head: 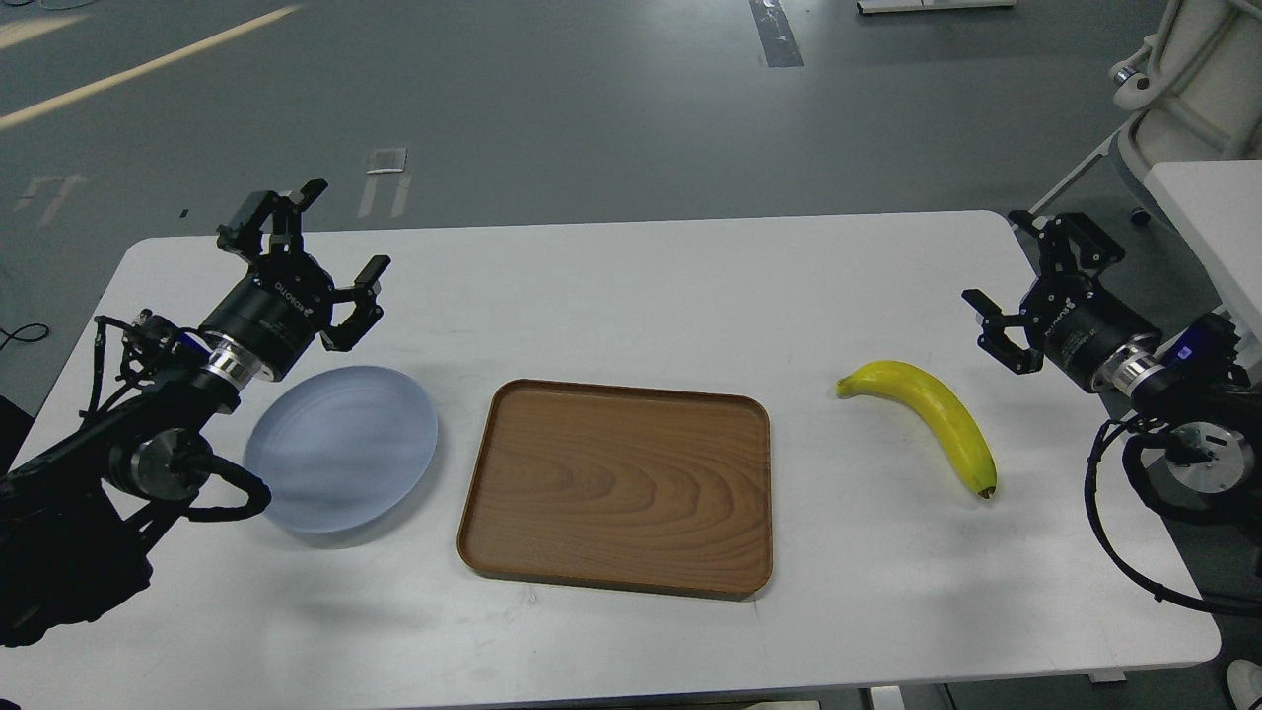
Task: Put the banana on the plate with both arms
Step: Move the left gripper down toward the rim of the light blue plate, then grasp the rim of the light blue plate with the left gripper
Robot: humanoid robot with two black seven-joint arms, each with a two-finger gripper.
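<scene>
The yellow banana (932,414) lies on the white table (631,286) at the right, its dark tip toward the front. A pale blue-grey plate (340,449) rests on the left side with nothing on it. My left gripper (320,242) hovers open just behind the plate, fingers spread and holding nothing. To the right of the banana my right gripper (1020,286) is open too, a short way from the fruit and not touching it.
A rectangular brown wooden tray (616,483) sits between plate and banana. A white machine base (1183,89) and another white tabletop (1218,217) stand beyond the table's right edge. Grey floor lies behind.
</scene>
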